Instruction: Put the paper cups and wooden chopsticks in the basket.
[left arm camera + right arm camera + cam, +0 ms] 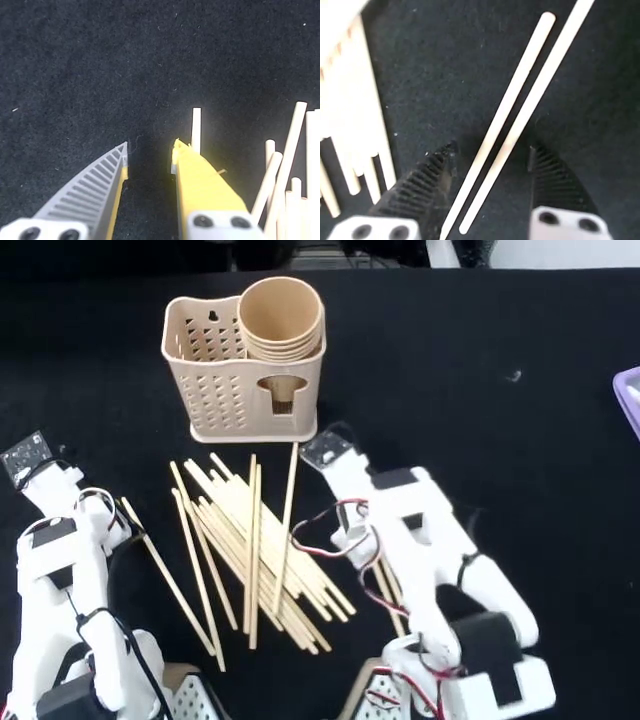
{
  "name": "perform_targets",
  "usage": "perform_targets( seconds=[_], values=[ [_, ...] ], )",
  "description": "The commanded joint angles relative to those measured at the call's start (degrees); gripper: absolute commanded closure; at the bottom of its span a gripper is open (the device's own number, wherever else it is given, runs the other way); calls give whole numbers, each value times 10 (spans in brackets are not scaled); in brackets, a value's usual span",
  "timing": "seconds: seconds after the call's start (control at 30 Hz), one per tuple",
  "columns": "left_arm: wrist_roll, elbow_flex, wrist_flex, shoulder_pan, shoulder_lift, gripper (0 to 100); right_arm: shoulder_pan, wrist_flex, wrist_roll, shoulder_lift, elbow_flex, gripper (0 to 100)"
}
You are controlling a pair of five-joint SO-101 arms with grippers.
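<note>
While the paper cups (282, 315) already sit nested in a stack inside the right-hand compartment of the basket (215, 400), in the upper middle of the high view, the wooden chopsticks (250, 540) lie outside it, fanned in a loose heap on the black cloth (480, 390) just below the basket. The basket is beige plastic with rounded corners, walls pierced by rows of small holes and a cut-out in its front; the cups are plain tan paper with rolled rims. The sticks are pale, thin and straight, most of them crossing one another, with one stray stick (165, 575) lying apart near the white arm at lower left. A purple object (630, 395) shows at the right edge. The left wrist view brings in what the high view hides: the left gripper (150, 145) hangs over the cloth with its jaws spread, one grey and ribbed, one yellow, holding nothing, a blunt stick end (196, 125) just beside the yellow one and more ends (295, 165) at the right edge. In the right wrist view the right gripper (491, 149) has its dark ribbed jaws spread on either side of two parallel sticks (520, 100) lying on the cloth, not pinching them, with the heap (355, 125) at the left edge.
</note>
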Motion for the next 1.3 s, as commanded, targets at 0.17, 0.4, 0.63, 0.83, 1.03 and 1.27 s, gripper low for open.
perform_targets(
  seconds=[0.17,0.4,0.63,0.83,1.03,1.27],
  values=[
    [0,-3,-9,6,-16,855,11,-61,8,56,-20,980],
    [0,-3,-8,5,-16,855,62,-61,9,41,-36,988],
    [0,-3,-8,6,-16,855,160,12,69,-91,-65,988],
    [0,-3,-8,6,-16,855,164,35,64,-166,-44,988],
    [-1,-3,-8,5,-16,855,149,-5,97,-166,31,988],
    [-1,-3,-8,5,-16,855,188,-17,156,-166,73,972]
  ],
)
